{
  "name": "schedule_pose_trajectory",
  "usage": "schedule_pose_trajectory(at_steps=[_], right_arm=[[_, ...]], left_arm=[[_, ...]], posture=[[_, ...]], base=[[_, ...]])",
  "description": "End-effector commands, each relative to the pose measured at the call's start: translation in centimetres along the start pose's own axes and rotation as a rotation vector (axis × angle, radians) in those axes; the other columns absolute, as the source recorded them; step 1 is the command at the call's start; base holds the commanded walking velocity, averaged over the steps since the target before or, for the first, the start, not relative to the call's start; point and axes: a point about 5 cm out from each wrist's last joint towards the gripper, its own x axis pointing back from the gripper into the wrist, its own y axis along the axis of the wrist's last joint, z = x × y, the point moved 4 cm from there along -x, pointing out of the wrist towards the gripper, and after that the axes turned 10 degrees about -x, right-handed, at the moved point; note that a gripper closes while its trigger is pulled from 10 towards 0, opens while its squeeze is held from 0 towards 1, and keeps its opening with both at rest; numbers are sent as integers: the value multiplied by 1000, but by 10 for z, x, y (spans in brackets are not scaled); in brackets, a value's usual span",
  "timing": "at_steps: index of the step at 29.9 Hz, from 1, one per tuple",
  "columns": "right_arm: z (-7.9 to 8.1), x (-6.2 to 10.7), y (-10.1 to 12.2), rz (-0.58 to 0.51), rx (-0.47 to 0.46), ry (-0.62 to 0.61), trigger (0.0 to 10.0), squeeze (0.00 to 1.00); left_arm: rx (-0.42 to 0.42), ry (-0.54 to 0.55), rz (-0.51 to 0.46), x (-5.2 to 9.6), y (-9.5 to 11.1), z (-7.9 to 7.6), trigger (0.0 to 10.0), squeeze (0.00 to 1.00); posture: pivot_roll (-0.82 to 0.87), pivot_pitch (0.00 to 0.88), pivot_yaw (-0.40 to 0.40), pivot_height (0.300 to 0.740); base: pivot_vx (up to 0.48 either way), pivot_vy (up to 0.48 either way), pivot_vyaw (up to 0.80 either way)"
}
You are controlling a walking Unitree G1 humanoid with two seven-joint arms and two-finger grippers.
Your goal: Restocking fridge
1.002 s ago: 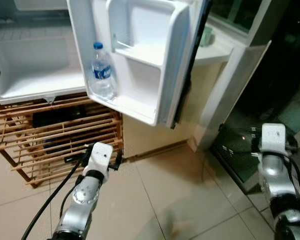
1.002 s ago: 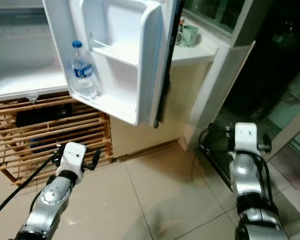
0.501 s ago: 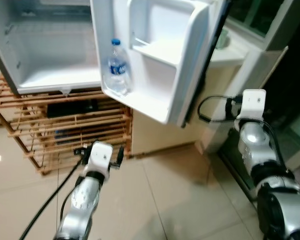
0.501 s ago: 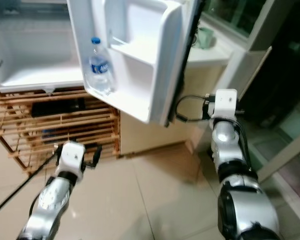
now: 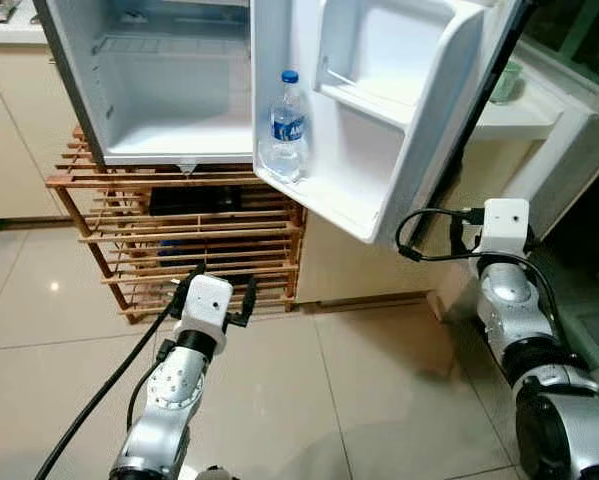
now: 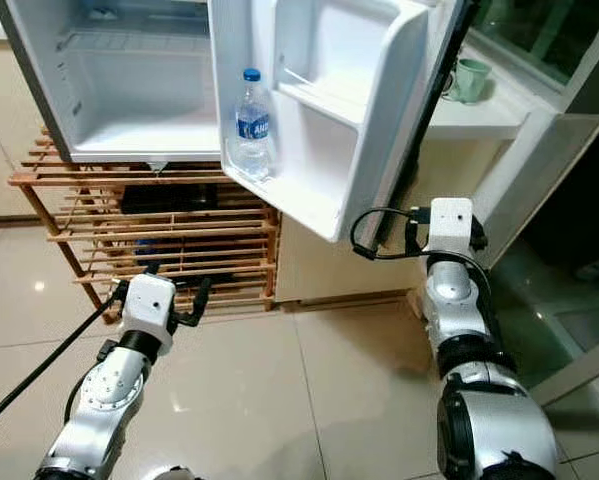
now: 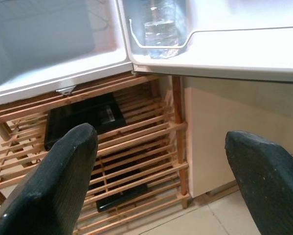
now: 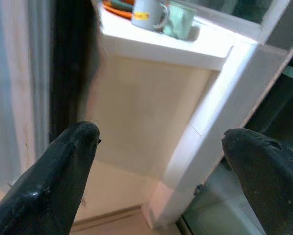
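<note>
Fridge (image 5: 169, 90) wide open, one water bottle (image 5: 284, 128) in its door; left gripper (image 7: 161, 181) and right gripper (image 8: 158, 176) both released, empty.

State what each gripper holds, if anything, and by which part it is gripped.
Nothing is held. The left gripper and right gripper are both open and empty; the water bottle stands in the fridge door shelf.
</note>
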Motion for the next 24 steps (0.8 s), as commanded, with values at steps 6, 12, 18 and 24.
schedule_pose_trajectory(at_steps=[6, 12, 18, 24], right_arm=[[37, 30, -19, -38, -44, 205, 10000, 0], [39, 107, -9, -170, -85, 420, 10000, 0], [9, 126, -25, -99, -82, 364, 10000, 0], [36, 99, -15, -116, -114, 360, 10000, 0]], left_arm=[[41, 29, -75, 6, 25, 4, 10000, 0], [58, 117, -322, 30, 104, 41, 10000, 0], [-11, 47, -343, 28, 123, 30, 10000, 0], [-4, 66, -275, 19, 114, 32, 10000, 0]], posture=[[-34, 0, -93, 740], [-33, 0, -102, 740], [-35, 0, -86, 740], [-24, 0, -66, 740]], base=[[0, 0, 0], [0, 0, 0], [0, 0, 0], [278, -284, 582]])
